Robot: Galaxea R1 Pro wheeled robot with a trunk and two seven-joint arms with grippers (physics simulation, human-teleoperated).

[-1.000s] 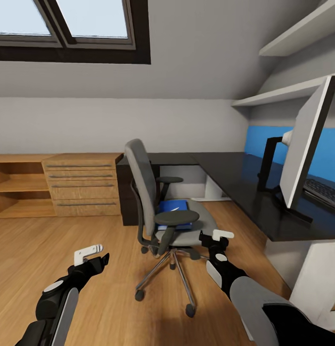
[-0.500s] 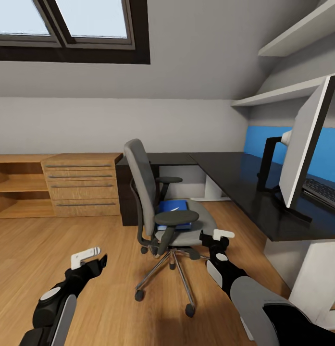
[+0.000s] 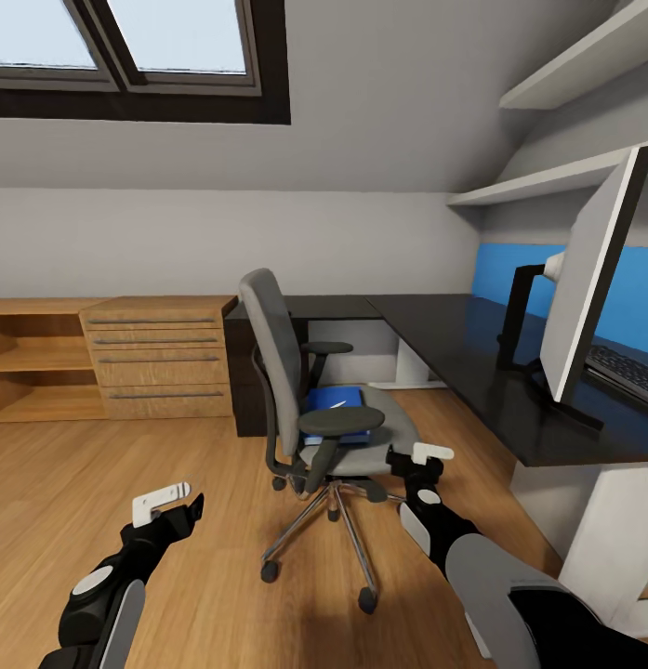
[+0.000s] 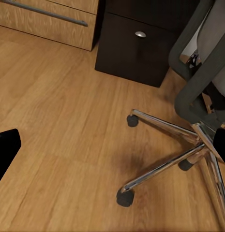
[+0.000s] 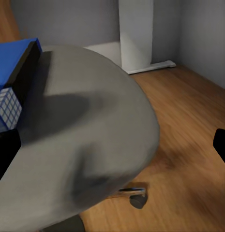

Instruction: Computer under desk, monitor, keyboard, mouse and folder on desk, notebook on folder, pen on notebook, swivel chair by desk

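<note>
The grey swivel chair (image 3: 296, 390) stands on the wood floor, a short way out from the black desk (image 3: 454, 339). A blue folder (image 3: 336, 406) lies on its seat with a thin white item on top; the folder (image 5: 13, 60) also shows at the seat's edge in the right wrist view. On the desk stand the monitor (image 3: 591, 269) and, behind it, the keyboard (image 3: 627, 368). My right gripper (image 3: 417, 461) is open just in front of the grey seat (image 5: 88, 140). My left gripper (image 3: 167, 506) is open, low over the floor beside the chair's chrome base (image 4: 170, 154).
A wooden drawer unit (image 3: 161, 358) and open shelves (image 3: 31, 358) line the back wall. A dark cabinet (image 4: 136, 46) sits behind the chair. White desk legs (image 3: 412, 362) stand under the desk. Open wood floor spreads to the left.
My left arm has drawn back and sunk a little. The right arm and the chair have stayed put.
</note>
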